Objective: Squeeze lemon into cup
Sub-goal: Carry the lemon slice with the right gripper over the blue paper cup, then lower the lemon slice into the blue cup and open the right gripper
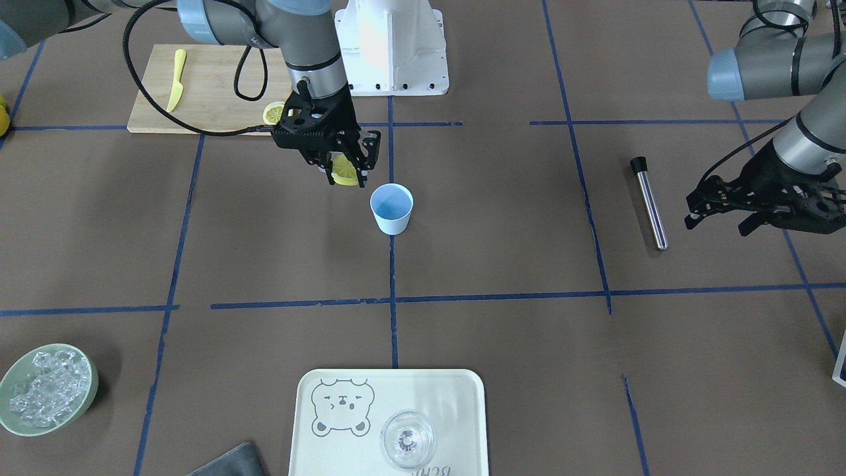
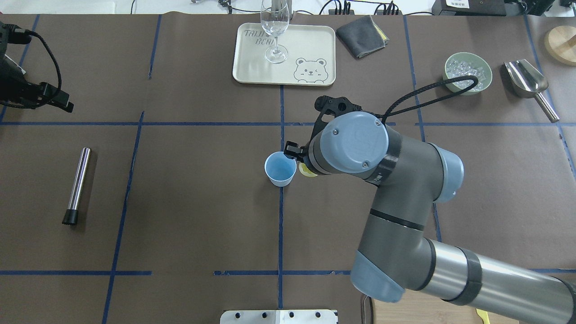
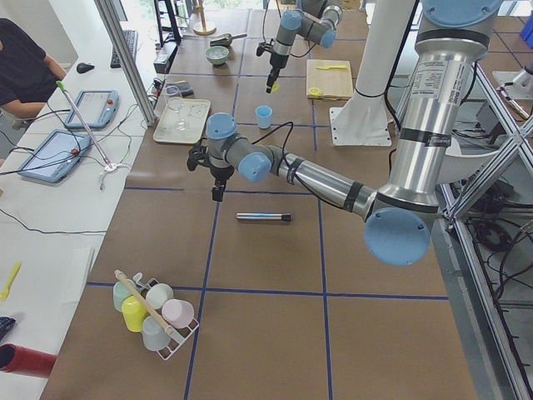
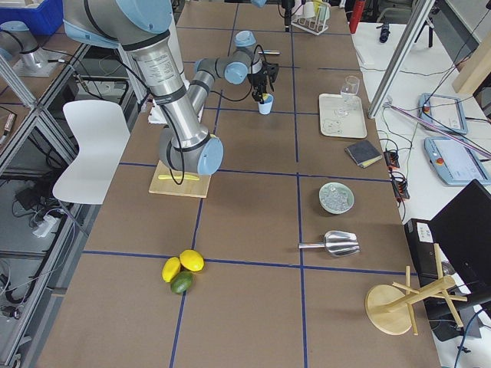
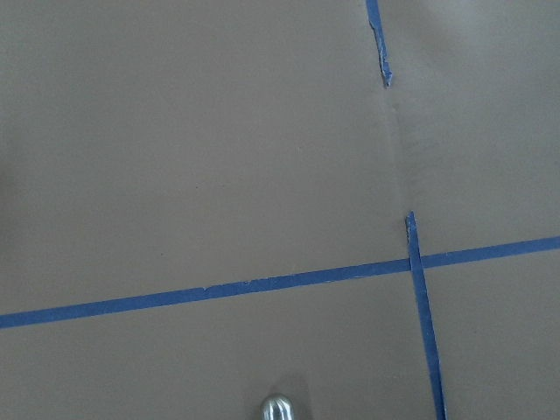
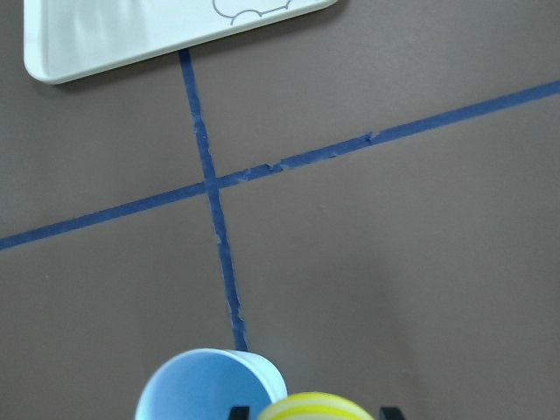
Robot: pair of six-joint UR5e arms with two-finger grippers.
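Note:
The pale blue cup (image 1: 391, 208) stands upright near the middle of the table. My right gripper (image 1: 345, 177) hangs just beside it, on the cutting-board side, shut on the yellow lemon (image 1: 344, 173) slice. In the overhead view the wrist hides most of the gripper, and a bit of the lemon (image 2: 308, 171) shows right of the cup (image 2: 280, 168). The right wrist view has the lemon's rind (image 6: 315, 407) at the bottom edge, next to the cup's rim (image 6: 210, 385) and not over its mouth. My left gripper (image 1: 717, 221) hovers far off, open with nothing in it.
A metal tube (image 1: 649, 201) lies near my left gripper. The cutting board (image 1: 211, 86) by the base carries a yellow knife (image 1: 176, 79) and another lemon slice (image 1: 273, 112). A tray (image 1: 462, 423) holds a clear glass (image 1: 408, 439). A bowl of ice (image 1: 46, 390) sits at a corner.

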